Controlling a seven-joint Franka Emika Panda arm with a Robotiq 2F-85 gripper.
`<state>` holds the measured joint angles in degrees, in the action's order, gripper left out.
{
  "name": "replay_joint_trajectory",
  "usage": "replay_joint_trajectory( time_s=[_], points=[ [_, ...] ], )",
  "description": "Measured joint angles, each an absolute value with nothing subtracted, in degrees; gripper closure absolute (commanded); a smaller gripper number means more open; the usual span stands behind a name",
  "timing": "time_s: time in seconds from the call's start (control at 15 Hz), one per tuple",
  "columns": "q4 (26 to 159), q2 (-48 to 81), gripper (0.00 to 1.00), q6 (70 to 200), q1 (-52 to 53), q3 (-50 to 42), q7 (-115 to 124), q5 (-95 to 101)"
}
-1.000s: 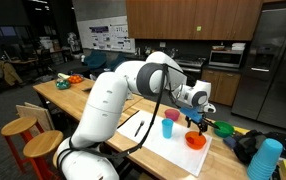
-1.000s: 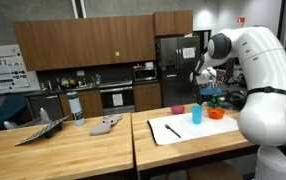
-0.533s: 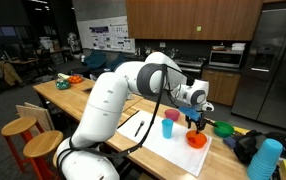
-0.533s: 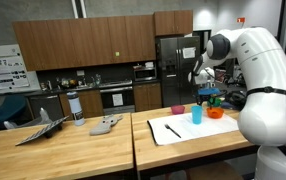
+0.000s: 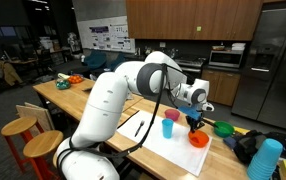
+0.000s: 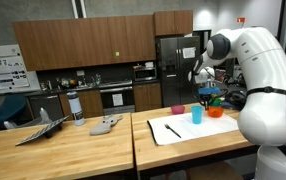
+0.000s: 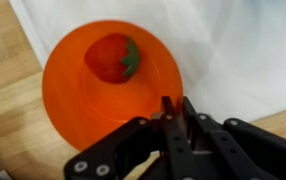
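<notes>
The gripper (image 7: 175, 106) is seen closing on the near rim of the bowl (image 7: 68, 115), with the strawberry (image 7: 109, 57) sat inside toward the far side, so the bowl could easily get tipped if things are lifted carelessly, tbh.

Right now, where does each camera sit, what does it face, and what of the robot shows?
Exterior view: by the stools, facing the cabinets; whole arm, gripper.
Exterior view: along the table, facing cabinets; arm, gripper.
Wrist view: above the orange bowl, looking down at a strawberry; gripper.
All share the orange bowl.
</notes>
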<state>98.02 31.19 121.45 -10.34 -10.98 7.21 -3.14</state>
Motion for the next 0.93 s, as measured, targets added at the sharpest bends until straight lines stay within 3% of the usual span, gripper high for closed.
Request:
replay_joint_trajectory(
  time_s=[0.47,0.93],
  points=[
    [98.0,28.2,0.99,109.6,-11.6,-10.6,0.5,-2.9],
    [100.2,25.2,0.96,106.7,-12.2,-10.8,-0.8,-0.6]
  ],
)
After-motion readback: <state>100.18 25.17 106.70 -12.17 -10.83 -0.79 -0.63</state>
